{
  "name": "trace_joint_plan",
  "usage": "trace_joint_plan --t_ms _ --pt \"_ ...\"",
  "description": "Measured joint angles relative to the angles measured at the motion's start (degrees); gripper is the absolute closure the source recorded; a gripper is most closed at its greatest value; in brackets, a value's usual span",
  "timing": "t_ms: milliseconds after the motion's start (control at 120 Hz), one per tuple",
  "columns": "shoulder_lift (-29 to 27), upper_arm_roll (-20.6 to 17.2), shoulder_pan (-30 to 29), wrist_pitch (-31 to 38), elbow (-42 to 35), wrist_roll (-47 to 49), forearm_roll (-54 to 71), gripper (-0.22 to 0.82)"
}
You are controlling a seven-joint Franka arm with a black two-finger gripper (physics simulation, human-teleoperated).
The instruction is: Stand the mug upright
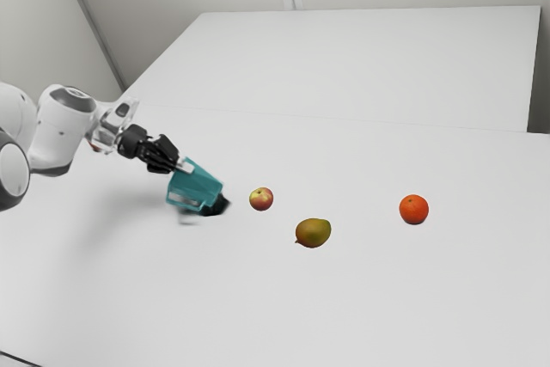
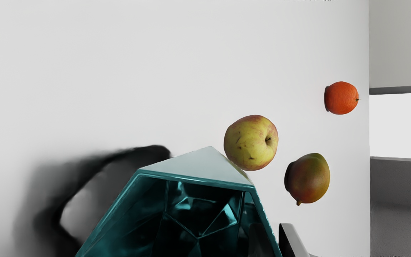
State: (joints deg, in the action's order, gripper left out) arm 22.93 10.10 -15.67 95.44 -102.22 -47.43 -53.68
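Okay, taking the apple point(image 1: 261, 198) as reference. Gripper point(image 1: 183, 166) sits toward the exterior view's left of it, up at the mouth end of the teal mug point(image 1: 193, 186). It's closed on the mug's wall: one finger point(image 2: 293, 239) outside, a dark finger shape on the inner side, wall pinched between.

Mug is near the apple, on its exterior-view left. Tilted, not upright: mouth faces up toward the gripper, dark base slopes down toward the apple's side. Wrist view looks straight into the hollow, faceted and glossy inside. Dark shadow point(image 2: 54, 207) falls on the white table point(image 1: 369, 315) on the mug's side away from the apple. Can't tell whether the base touches the table.

Rest of the layout, same reference. Mango point(image 1: 314, 232): near the apple, to its exterior-view right and closer to that camera, stem end toward the exterior view's left. Orange point(image 1: 414, 209): well apart from the apple, farther to the exterior view's right, past the mango. Small reddish thing point(image 1: 95, 148): well off to the apple's exterior-view left, partly hidden by the arm point(image 1: 67, 118); can't identify it.
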Motion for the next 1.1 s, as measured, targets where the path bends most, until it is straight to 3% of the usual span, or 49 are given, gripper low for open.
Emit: trace_joint_plan --t_ms 242,583,867,1100 --pt "-6.46 -0.60 2.96 1.72 0.84 3.13 13.53 0.78" --pt "-7.85 -8.95 5.78 11.61 2.60 16.14 43.28 0.78" --pt "-9.58 -10.77 7.12 20.61 -5.89 26.81 48.97 0.78" --pt "-9.38 -13.01 7.17 25.42 -7.52 33.50 53.77 0.78"
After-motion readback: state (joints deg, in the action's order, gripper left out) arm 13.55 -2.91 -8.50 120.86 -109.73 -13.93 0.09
